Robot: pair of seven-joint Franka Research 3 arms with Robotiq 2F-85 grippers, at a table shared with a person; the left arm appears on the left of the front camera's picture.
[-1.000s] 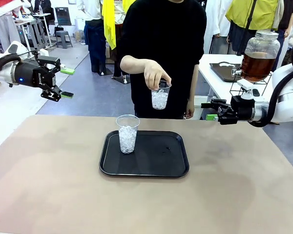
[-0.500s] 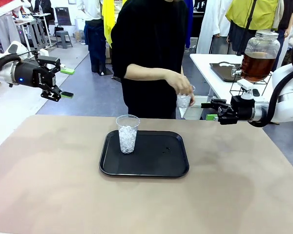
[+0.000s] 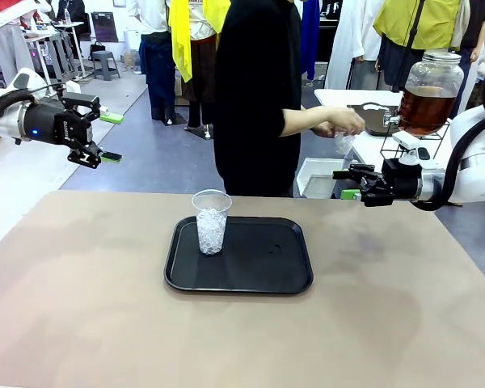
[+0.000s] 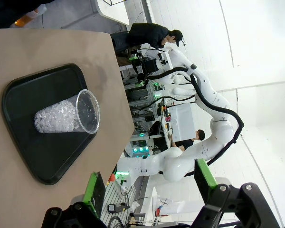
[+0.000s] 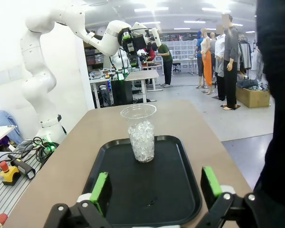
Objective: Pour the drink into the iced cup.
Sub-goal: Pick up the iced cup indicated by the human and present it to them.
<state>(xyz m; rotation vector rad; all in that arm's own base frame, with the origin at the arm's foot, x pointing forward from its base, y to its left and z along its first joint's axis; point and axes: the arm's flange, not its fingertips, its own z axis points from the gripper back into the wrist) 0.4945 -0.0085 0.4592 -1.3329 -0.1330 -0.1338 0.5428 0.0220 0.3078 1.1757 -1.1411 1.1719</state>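
Tan table (image 3: 81, 307), wide. Person (image 3: 255, 97) in black at its far edge, 12 o'clock, turned side-on. Black tray (image 3: 259, 275) mid-table. Glass dispenser jar (image 3: 430, 81) on a stand, 2 o'clock from the tray, off the table. The drink (image 3: 424, 111), amber, fills its lower part. Left gripper (image 3: 111, 137) at 10 o'clock, raised, jaws wide, holding nothing. Right gripper (image 3: 344, 184) at 2 o'clock, jaws likewise parted, empty. Iced cup (image 3: 211, 222) upright on the tray's left half. Person's hand (image 3: 343, 121) holds a second cup (image 3: 342, 144) at the jar's 9 o'clock.
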